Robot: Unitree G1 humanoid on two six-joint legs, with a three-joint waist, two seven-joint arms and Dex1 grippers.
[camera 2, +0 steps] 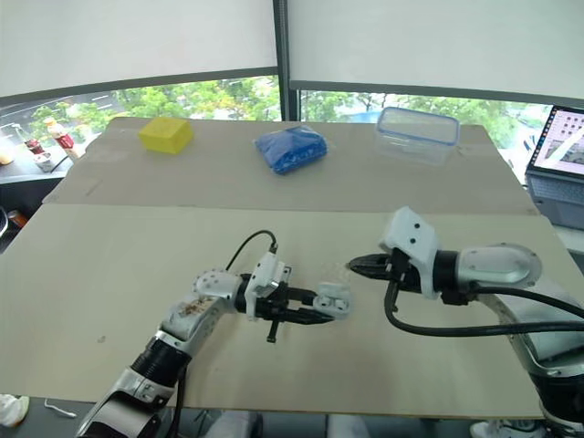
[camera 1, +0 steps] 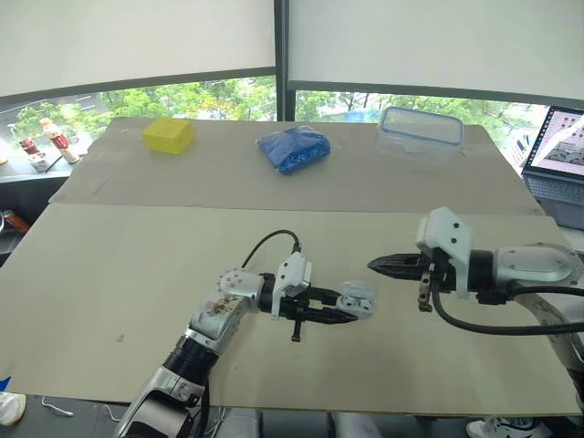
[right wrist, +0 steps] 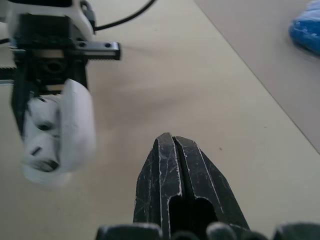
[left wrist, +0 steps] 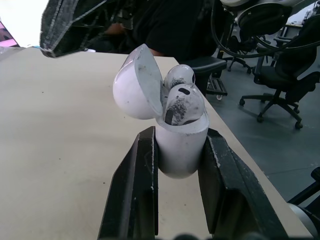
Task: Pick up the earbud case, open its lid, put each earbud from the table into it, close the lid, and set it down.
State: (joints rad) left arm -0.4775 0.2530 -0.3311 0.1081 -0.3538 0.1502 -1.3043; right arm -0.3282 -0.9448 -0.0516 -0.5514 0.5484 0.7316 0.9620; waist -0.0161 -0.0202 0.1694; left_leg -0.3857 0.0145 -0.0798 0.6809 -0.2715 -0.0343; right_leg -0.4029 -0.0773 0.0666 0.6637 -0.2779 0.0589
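the left pincer [camera 1: 347, 313] was clamped on the case [left wrist: 181, 150], one finger on each side of its lower body, holding it over the table [camera 1: 137, 274] near the front middle. the lid [left wrist: 132, 85] stood swung open to one side. two earbuds [left wrist: 182, 102] sat in the case, their tops showing above its rim. the right pincer [right wrist: 172, 139] was closed on nothing, fingers pressed together, its tip pointing at the case and near it, apart from it. a yellow block [camera 1: 168, 135], blue bag [camera 1: 294, 149] and clear box [camera 1: 421, 132] lay along the far side.
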